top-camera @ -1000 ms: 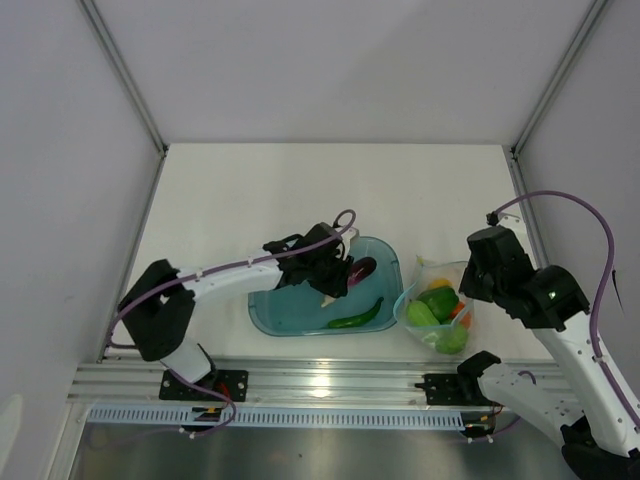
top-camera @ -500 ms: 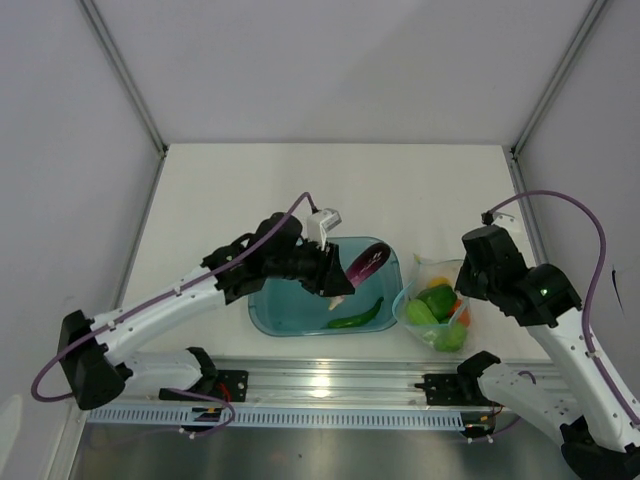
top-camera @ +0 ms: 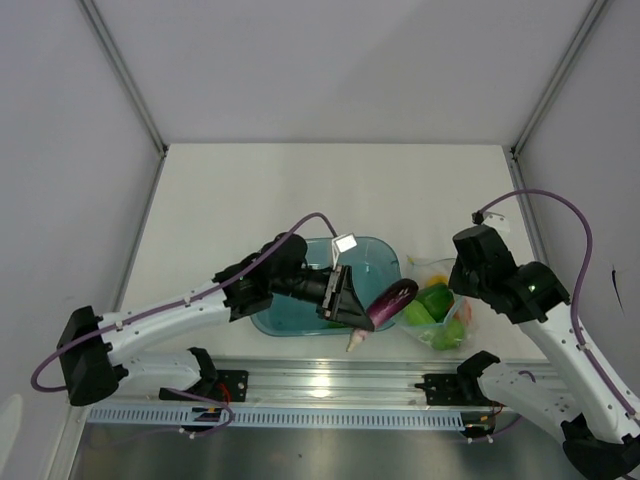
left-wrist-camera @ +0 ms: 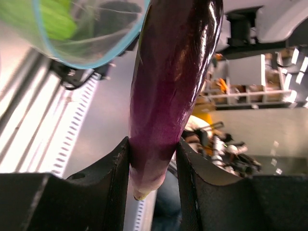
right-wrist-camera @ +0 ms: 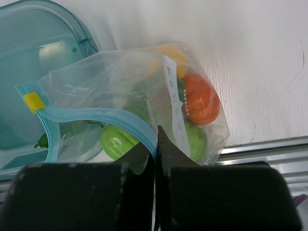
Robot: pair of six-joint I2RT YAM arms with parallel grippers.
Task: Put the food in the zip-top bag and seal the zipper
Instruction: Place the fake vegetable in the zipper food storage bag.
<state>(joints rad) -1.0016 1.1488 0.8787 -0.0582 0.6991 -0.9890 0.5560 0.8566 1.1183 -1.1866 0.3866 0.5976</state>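
Note:
My left gripper point(top-camera: 352, 308) is shut on the purple eggplant point(top-camera: 390, 298), holding it in the air just left of the zip-top bag point(top-camera: 437, 305). In the left wrist view the eggplant point(left-wrist-camera: 168, 91) fills the gap between the jaws point(left-wrist-camera: 153, 168), with the bag's teal mouth edge point(left-wrist-camera: 86, 60) at upper left. My right gripper point(right-wrist-camera: 156, 144) is shut on the bag's teal zipper strip point(right-wrist-camera: 96, 115) and holds the mouth open. Inside the bag are a red tomato point(right-wrist-camera: 199, 98), green fruits point(right-wrist-camera: 118, 140) and a yellow-orange fruit point(right-wrist-camera: 171, 54).
The translucent blue tub point(top-camera: 290, 322) sits left of the bag, partly under my left arm; it also shows in the right wrist view point(right-wrist-camera: 33, 57). A dark green chili point(right-wrist-camera: 43, 139) lies in it. The table's front rail point(top-camera: 320, 380) runs just below.
My left gripper lifted the eggplant out of the tub and carried it right and up toward the bag's mouth. The right arm shifted slightly left with the bag.

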